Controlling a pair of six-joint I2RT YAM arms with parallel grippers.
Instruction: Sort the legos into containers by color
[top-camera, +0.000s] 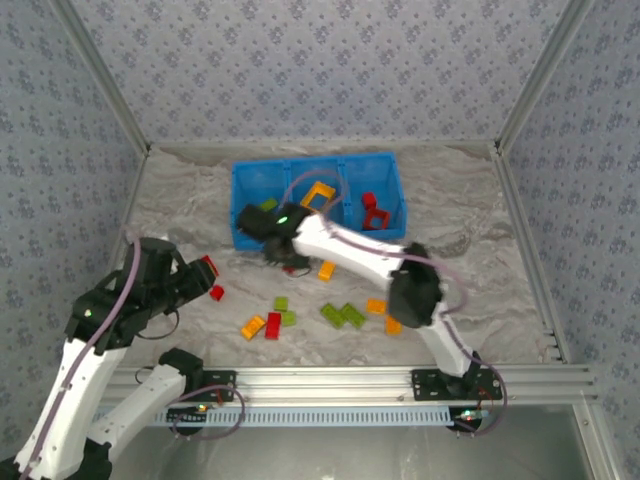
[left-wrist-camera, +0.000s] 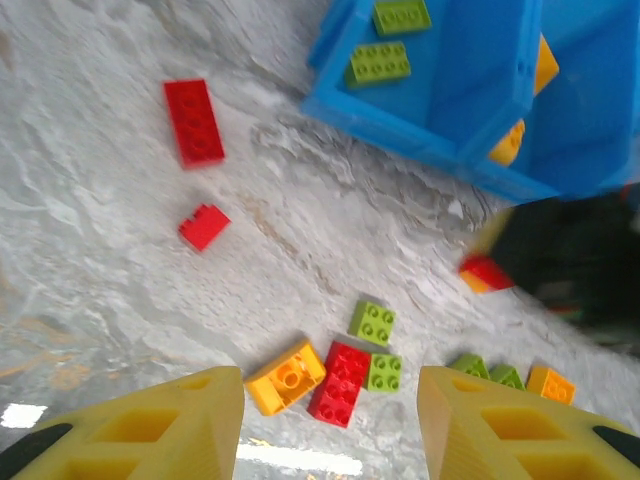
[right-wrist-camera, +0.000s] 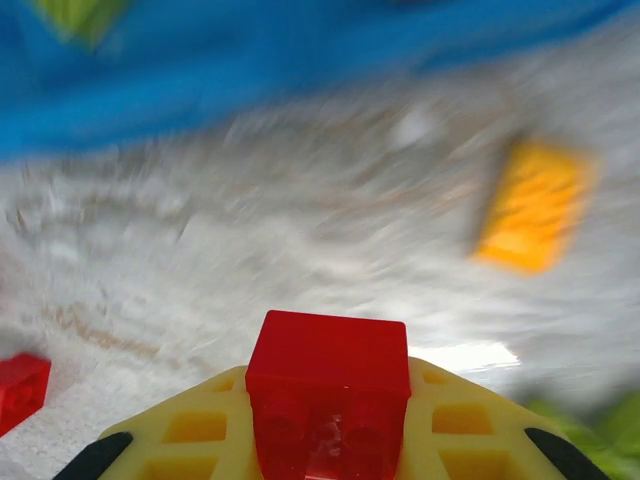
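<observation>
**Inspector:** Report your tools, left to right.

**Operator:** My left gripper (left-wrist-camera: 330, 430) hangs above the table (top-camera: 180, 200), jaws parted, nothing between them. My right gripper (right-wrist-camera: 328, 420) is closed on a red brick (right-wrist-camera: 328, 360), just in front of the near wall of the blue bin (top-camera: 310, 163).

**Inspector:** What is sorted?

**Operator:** Taking the three compartments in order:
- **Left:** two green bricks (left-wrist-camera: 378, 62).
- **Middle:** one orange frame (top-camera: 318, 195). Whether more orange lies beside it I cannot tell.
- **Right:** one red frame (top-camera: 374, 212) and one red brick.

No mixing of colours noted.

**Inspector:** And outstanding?

**Operator:** Loose on the table I count three red legos (left-wrist-camera: 194, 122), four orange legos (top-camera: 253, 327) and four green legos (top-camera: 352, 316). That is eleven, or twelve with the brick in my right gripper. Two reds lie toward my left side. The greens and oranges sit in the middle and to the right.

**Inspector:** Assessment?

**Operator:** In my judgement, roughly a quarter done. Each colour has its compartment settled, but the bulk of the carrying is left. The red brick I hold belongs in the right compartment.
</observation>
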